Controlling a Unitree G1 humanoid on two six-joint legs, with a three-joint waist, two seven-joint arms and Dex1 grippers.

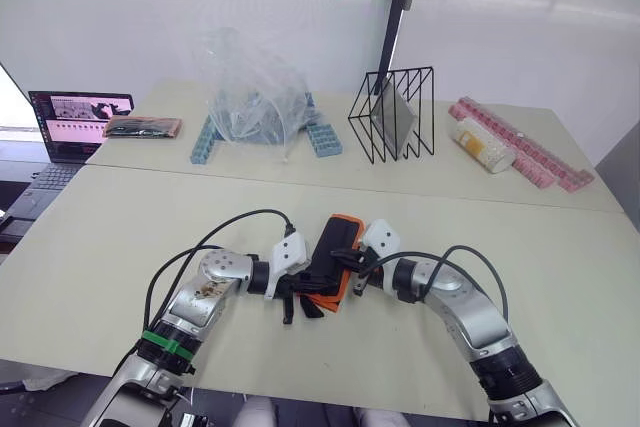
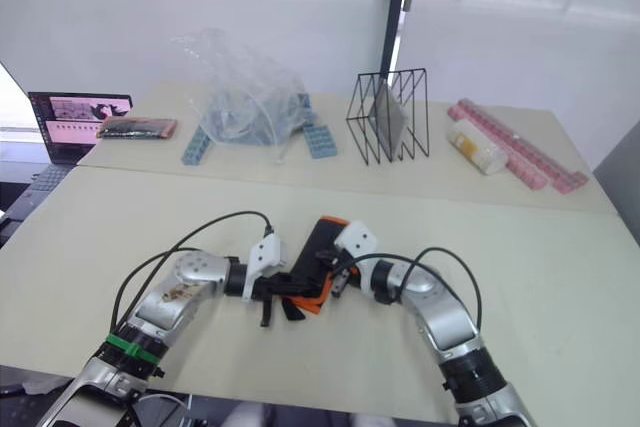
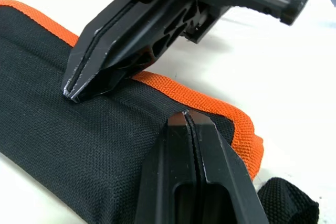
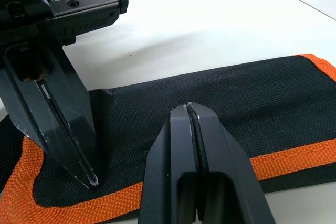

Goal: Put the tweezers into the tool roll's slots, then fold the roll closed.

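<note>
Both arms bent inward from the lower corners of the frame, meeting at lower centre. Left tool (image 3: 186, 121) with its two black fingers pressed together, tips resting on the black fabric of the tool roll (image 1: 335, 247). Right tool (image 4: 190, 111) likewise pressed shut, tips down on the same fabric, just beside the left one and pointing at it from the opposite side. Neither pinching anything.

Tool roll lying folded shut on the pale desk (image 1: 120, 237) at lower centre of the frame, between the two wrists, orange edging visible along its rim, a bit of black strap (image 3: 286, 203) poking out at one end. No tweezers or slots on view; contents hidden by the folded fabric.

Across the upper part of the frame: a laptop (image 1: 70, 127) at far left, a crumpled clear plastic bag (image 1: 250, 92) over blue trays, a black wire rack (image 1: 393, 115) holding a grey sheet, and pink trays (image 1: 525, 147) at right.
</note>
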